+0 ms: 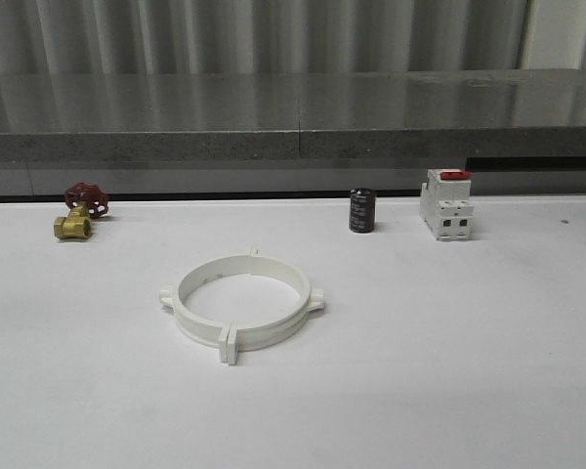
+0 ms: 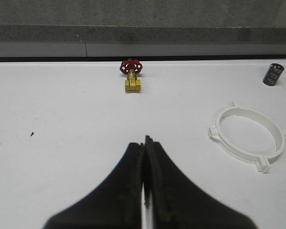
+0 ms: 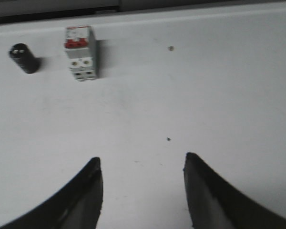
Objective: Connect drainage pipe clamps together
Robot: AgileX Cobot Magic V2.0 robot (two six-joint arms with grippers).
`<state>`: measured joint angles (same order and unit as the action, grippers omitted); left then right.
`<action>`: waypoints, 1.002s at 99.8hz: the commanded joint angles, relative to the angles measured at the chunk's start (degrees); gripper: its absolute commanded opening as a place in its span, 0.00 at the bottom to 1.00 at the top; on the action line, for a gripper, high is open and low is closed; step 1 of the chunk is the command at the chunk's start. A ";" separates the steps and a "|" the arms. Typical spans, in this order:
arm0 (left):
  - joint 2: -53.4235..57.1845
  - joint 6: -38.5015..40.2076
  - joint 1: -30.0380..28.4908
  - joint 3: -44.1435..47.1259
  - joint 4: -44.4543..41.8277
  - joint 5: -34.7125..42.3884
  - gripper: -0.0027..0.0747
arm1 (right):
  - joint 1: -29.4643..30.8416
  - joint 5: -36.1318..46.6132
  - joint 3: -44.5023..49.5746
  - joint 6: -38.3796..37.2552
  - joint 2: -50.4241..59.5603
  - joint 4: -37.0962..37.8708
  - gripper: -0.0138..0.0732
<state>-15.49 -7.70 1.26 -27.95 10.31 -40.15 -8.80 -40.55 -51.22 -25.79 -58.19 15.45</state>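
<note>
The two white plastic semicircular drainage pipe clamps (image 1: 241,309) lie flat near the middle of the white tabletop (image 1: 488,371), already standing together as a full ring, their flat end tabs paired at the near side and the far side. My left claw (image 2: 146,143) is pressed shut on nothing, held over bare tabletop with the ring off toward my right; my right claw (image 3: 143,167) is partly open and empty, facing the white boxy breaker with a red switch (image 3: 80,52) and the small black cylindrical capacitor (image 3: 24,58). Neither claw touches the clamps. From the front the near tabs look seated against each other, so I judge the joining is done or nearly so — though I cannot tell whether the far pair has truly latched. If I check it, I should approach from both outer sides at once, pressing the halves evenly toward each other so the ring does not skid or twist, and stay clear of the brass valve with its red handwheel (image 1: 78,213).
</note>
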 commanded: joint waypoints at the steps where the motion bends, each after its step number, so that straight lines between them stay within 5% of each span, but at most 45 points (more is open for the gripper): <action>1: -0.39 -0.05 -0.03 -1.39 1.06 3.85 0.01 | 2.88 3.52 2.64 1.10 6.41 1.26 0.62; 29: -0.39 -0.05 -0.03 -1.39 1.06 3.85 0.01 | 2.92 2.11 11.33 2.47 21.52 1.22 0.59; 55: -0.39 -0.05 -0.03 -1.39 1.06 3.85 0.01 | 2.92 2.24 15.02 2.51 28.70 2.35 0.07; 100: -0.39 -0.05 -0.03 -1.39 1.06 3.85 0.01 | 2.92 2.24 15.02 2.51 28.80 2.53 0.08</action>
<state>-15.49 -7.70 1.26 -27.95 10.31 -40.15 -6.26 -41.83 -34.95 -23.98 -29.31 16.27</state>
